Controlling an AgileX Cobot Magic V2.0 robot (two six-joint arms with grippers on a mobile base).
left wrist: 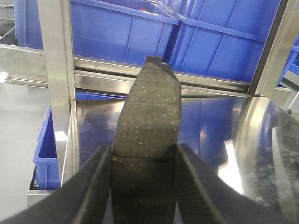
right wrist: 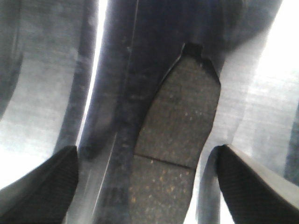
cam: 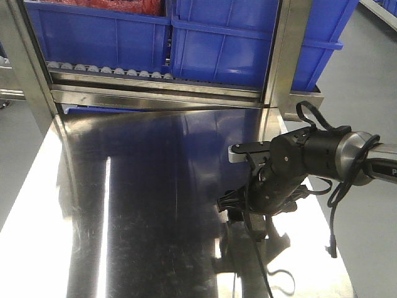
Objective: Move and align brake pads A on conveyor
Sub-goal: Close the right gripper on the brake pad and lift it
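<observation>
Left wrist view had the left gripper (left wrist: 145, 149) clamped on one brake pad (left wrist: 148, 112), pinched by its near half with the far end poking out toward the blue bins (left wrist: 224, 51). Meanwhile the right gripper (right wrist: 145, 151) sat low over the steel table (cam: 136, 217), fingers wide apart around a second brake pad (right wrist: 182, 116) lying flat on the steel, nearer one finger than the other. The front view showed the conveyor, and neither pad was on it. My worry: that slick table could let the flat pad skate or twist if the fingers meet it unevenly. The held pad could also pivot in such a short grip.
</observation>
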